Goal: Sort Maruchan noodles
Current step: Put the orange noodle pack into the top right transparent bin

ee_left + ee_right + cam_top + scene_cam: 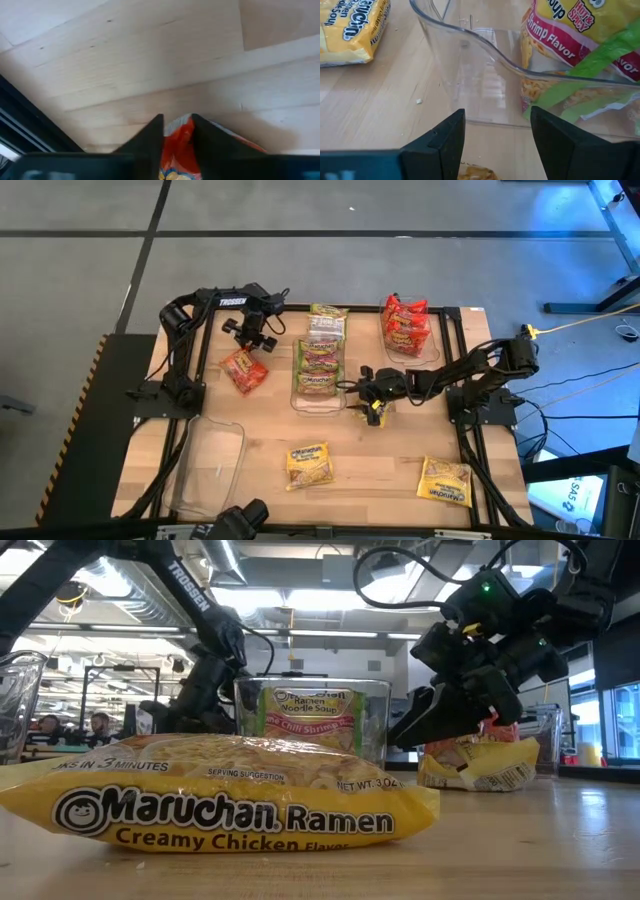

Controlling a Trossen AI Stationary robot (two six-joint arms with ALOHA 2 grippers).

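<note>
Landmark: the middle clear bin, standing at the table's centre and holding the green packets, upright in a row so one kind stays together. Right of it, toward the far edge, a second clear bin holds the red packets in the same way. To the middle bin's left and nearer the front edge lies a third clear bin, with nothing visible in it, likely kept for the yellow kind. Unsorted stock: one red packet loose on the wood just left of the middle bin, with the left gripper above it, fingers narrowly apart astride its edge, apparently about to pinch it. Two yellow packets lie in front of the middle bin, one directly ahead, the other well right. The right gripper sits low beside the middle bin's right front corner, fingers half open, gripping nothing.
</note>
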